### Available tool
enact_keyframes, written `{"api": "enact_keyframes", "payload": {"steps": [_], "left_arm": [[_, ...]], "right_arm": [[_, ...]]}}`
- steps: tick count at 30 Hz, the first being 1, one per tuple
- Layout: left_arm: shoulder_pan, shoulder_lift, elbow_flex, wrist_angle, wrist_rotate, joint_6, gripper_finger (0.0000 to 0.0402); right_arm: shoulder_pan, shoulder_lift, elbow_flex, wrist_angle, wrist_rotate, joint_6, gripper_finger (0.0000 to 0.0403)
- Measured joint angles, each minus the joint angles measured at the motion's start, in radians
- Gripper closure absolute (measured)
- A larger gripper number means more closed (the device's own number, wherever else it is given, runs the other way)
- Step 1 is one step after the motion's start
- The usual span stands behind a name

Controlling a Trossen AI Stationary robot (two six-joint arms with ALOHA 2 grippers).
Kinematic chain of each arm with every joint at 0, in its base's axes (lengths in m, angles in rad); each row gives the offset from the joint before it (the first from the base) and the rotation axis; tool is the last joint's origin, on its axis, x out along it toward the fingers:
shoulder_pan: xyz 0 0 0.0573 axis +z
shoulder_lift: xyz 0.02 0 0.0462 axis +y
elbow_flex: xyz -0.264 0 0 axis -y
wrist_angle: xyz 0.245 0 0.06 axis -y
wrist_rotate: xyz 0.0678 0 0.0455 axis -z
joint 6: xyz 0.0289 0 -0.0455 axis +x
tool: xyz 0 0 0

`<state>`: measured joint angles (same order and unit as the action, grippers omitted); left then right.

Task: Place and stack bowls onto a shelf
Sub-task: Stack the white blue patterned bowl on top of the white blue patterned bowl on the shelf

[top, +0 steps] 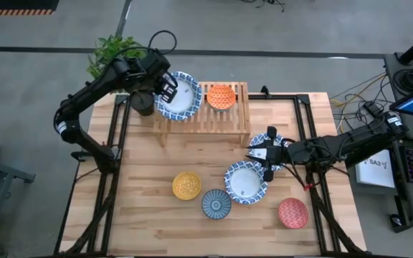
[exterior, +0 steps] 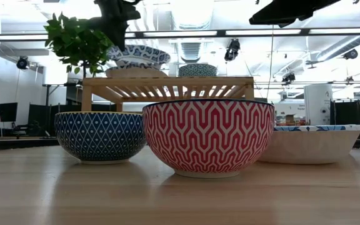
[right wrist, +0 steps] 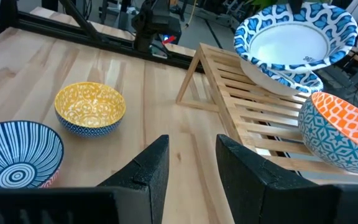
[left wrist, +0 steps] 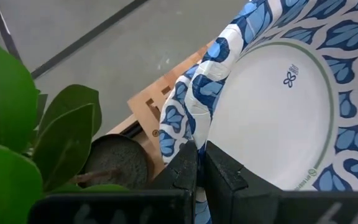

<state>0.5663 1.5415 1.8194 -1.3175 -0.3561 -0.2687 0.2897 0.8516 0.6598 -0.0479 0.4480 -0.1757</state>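
- Shelf (top: pixel 203 118): 1, at table's far edge.
- Wide white/blue bowls: 4 – 2 on shelf's left end, top one (top: pixel 180 94) pinched at its rim by left gripper (top: pixel 165 87); 1 (top: pixel 245 182) mid-table beside right gripper (top: pixel 254 153), jaws apart, empty; 1 (top: pixel 281 142) under right arm.
- Small bowls: 4 – orange (top: pixel 221 97) on shelf; yellow (top: pixel 186 185), blue-grey (top: pixel 216 203), red (top: pixel 292 213) toward near edge.

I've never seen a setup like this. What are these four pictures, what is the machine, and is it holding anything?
It is a robot with two dark arms at a wooden table. One picture looks straight down, one looks level across the tabletop, and two come from cameras on the wrists.

The left gripper is shut on the rim of a white bowl with a blue rim, held over the shelf, where an orange bowl sits. The right gripper is open, holds nothing and hovers above the table near two more white bowls.

Yellow, blue-grey and red bowls stand on the table. A potted plant is beside the shelf.
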Motion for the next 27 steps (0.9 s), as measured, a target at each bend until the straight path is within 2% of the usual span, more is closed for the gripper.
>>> {"api": "enact_keyframes", "payload": {"steps": [6, 10, 27], "left_arm": [[0.001, -0.016, 0.0, -0.004, -0.029, -0.012, 0.0397], [0.001, -0.019, 0.0, -0.011, -0.064, -0.019, 0.038], [0.0, -0.019, 0.0, -0.011, -0.064, -0.009, 0.0308]], "right_arm": [[0.0, 0.0, 0.0, 0.0, 0.0, 0.0, 0.0282], [0.0, 0.0, 0.0, 0.0, -0.001, 0.0, 0.0282], [0.0, 0.0, 0.0, 0.0, -0.001, 0.0, 0.0282]]}}
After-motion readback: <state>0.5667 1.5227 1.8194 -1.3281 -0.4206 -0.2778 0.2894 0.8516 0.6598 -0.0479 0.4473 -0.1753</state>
